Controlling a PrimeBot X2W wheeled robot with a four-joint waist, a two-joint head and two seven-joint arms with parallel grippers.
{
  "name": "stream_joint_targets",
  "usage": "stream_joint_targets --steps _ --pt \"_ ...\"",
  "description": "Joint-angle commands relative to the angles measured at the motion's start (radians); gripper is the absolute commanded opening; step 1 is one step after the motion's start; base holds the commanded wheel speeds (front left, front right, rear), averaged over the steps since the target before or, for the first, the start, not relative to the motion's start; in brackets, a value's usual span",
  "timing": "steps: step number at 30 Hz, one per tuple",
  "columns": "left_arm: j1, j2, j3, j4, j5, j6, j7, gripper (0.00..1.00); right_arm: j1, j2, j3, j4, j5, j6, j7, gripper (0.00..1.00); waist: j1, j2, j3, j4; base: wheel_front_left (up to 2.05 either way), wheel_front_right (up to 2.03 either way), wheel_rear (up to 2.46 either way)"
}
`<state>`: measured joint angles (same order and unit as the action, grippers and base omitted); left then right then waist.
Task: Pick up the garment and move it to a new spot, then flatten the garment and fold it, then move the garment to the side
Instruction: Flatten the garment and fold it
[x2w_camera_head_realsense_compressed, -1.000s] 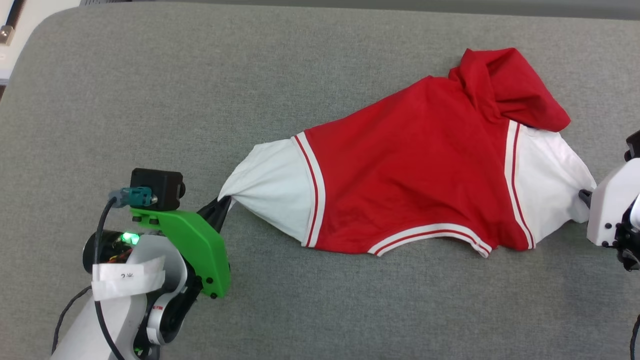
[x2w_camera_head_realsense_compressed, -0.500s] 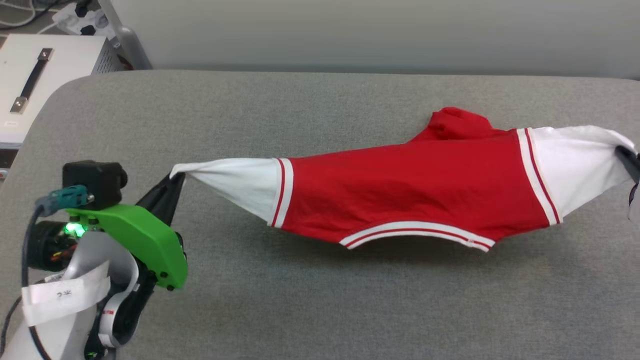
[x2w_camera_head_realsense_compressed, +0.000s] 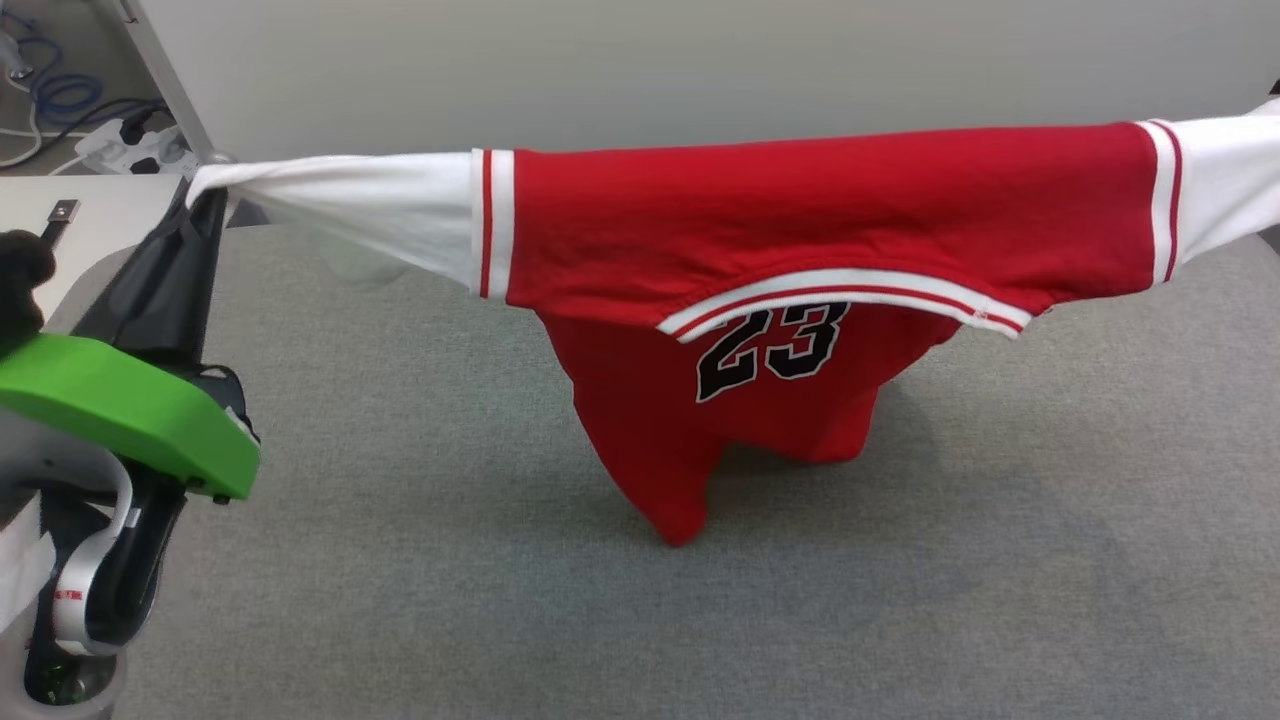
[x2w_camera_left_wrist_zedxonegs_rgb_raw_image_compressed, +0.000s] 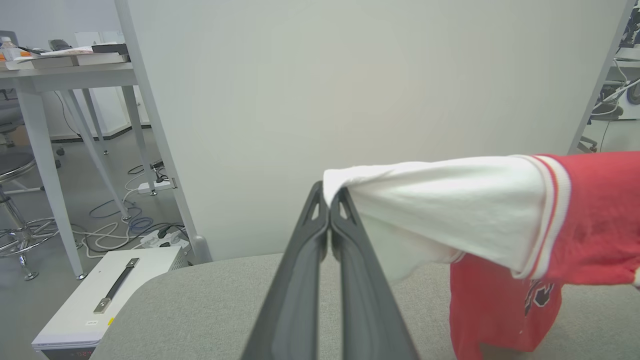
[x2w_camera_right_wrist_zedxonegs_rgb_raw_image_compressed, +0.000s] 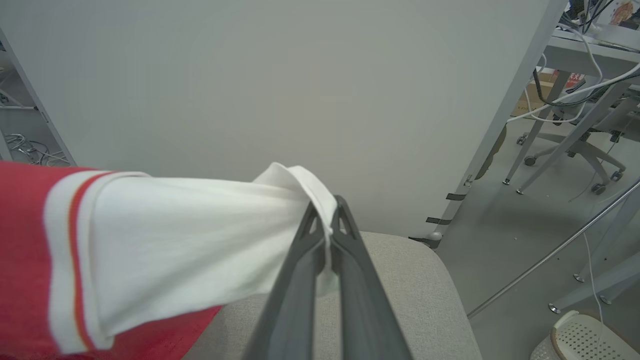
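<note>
Lifting is what has just changed: a second ago the garment (x2w_camera_head_realsense_compressed: 820, 210) was lying on the grey counter (x2w_camera_head_realsense_compressed: 400, 520), drawn out between the two sets of fingers. Now it is hanging in the air between them, its shoulder line pulled nearly straight from one grip to the other. The head camera is also looking higher than before, with the pale wall (x2w_camera_head_realsense_compressed: 650, 60) now showing behind the cloth, so part of the shift in that view is the camera's own.

The left fingers (x2w_camera_left_wrist_zedxonegs_rgb_raw_image_compressed: 320, 215) are pressing together on the end of one white sleeve (x2w_camera_left_wrist_zedxonegs_rgb_raw_image_compressed: 440, 200), with the fabric bunching right at their tips. The right fingers (x2w_camera_right_wrist_zedxonegs_rgb_raw_image_compressed: 317, 227) are pinching the other white sleeve (x2w_camera_right_wrist_zedxonegs_rgb_raw_image_compressed: 200, 230) the same way, a fold of it caught between the tips. Below the line between the two grips the red body is drooping and showing the black "23" (x2w_camera_head_realsense_compressed: 775, 345). Its lowest corner (x2w_camera_head_realsense_compressed: 680, 525) is apparently brushing the counter, well beneath both sets of fingertips.

For the task, this is suggesting that the pick-up is done and the carry to a new spot is under way, while flattening and folding are not yet begun. The thin fabric is hanging from two small pinches, so a sleeve slipping free is looking like the main risk during the move.
</note>
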<state>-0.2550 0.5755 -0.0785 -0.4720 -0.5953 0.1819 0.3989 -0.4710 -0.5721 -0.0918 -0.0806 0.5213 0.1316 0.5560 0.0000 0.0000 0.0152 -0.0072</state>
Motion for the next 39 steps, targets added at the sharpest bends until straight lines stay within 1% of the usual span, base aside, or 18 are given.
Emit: stream_joint_targets --steps 1,6,10,16,19,24,30,34,39 --pt "-0.023 0.011 0.018 -0.008 0.004 0.005 -0.013 0.00 -0.023 -0.009 0.003 -0.010 -0.005 -0.001 -0.018 0.00 0.0000 0.0000 -0.003 -0.008 0.00 0.00 0.00" --pt "-0.074 0.021 0.051 -0.019 -0.009 0.000 -0.028 0.00 -0.083 -0.018 0.008 -0.015 0.005 -0.001 -0.069 0.00 0.0000 0.0000 0.017 -0.016 0.00 0.00 0.00" --pt "-0.155 0.026 0.065 0.010 -0.038 -0.021 -0.034 0.00 -0.159 -0.023 0.019 0.005 0.012 -0.001 -0.104 0.00 0.0000 0.0000 0.057 -0.020 0.00 0.00 0.00" --pt "-0.338 0.042 0.056 0.125 -0.054 -0.075 -0.056 0.00 -0.311 -0.057 0.066 0.064 -0.010 -0.001 -0.150 0.00 0.0000 0.0000 0.157 -0.015 0.00 0.00 0.00" --pt "-0.455 0.054 0.037 0.195 -0.042 -0.110 -0.071 0.00 -0.409 -0.068 0.101 0.109 -0.020 -0.001 -0.179 0.00 0.0000 0.0000 0.221 -0.012 0.00 0.00 0.00" --pt "-0.654 0.055 -0.004 0.292 -0.014 -0.152 -0.092 0.00 -0.586 -0.081 0.166 0.192 -0.040 -0.001 -0.236 0.00 0.0000 0.0000 0.327 -0.006 0.00 0.00 0.00" --pt "-0.930 0.040 -0.039 0.460 0.014 -0.201 -0.131 0.00 -0.822 -0.068 0.247 0.325 -0.078 -0.001 -0.310 0.00 0.0000 0.0000 0.457 0.000 0.00 0.00 0.00" --pt "-1.127 0.012 -0.066 0.614 0.062 -0.225 -0.213 0.00 -0.980 -0.046 0.290 0.434 -0.110 -0.001 -0.372 0.00 0.0000 0.0000 0.533 0.008 0.00 0.00 0.00" --pt "-1.312 -0.022 -0.105 0.796 0.105 -0.253 -0.300 0.00 -1.134 -0.010 0.327 0.563 -0.146 -0.001 -0.446 0.00 0.0000 0.0000 0.605 0.012 0.00 0.00 0.00"
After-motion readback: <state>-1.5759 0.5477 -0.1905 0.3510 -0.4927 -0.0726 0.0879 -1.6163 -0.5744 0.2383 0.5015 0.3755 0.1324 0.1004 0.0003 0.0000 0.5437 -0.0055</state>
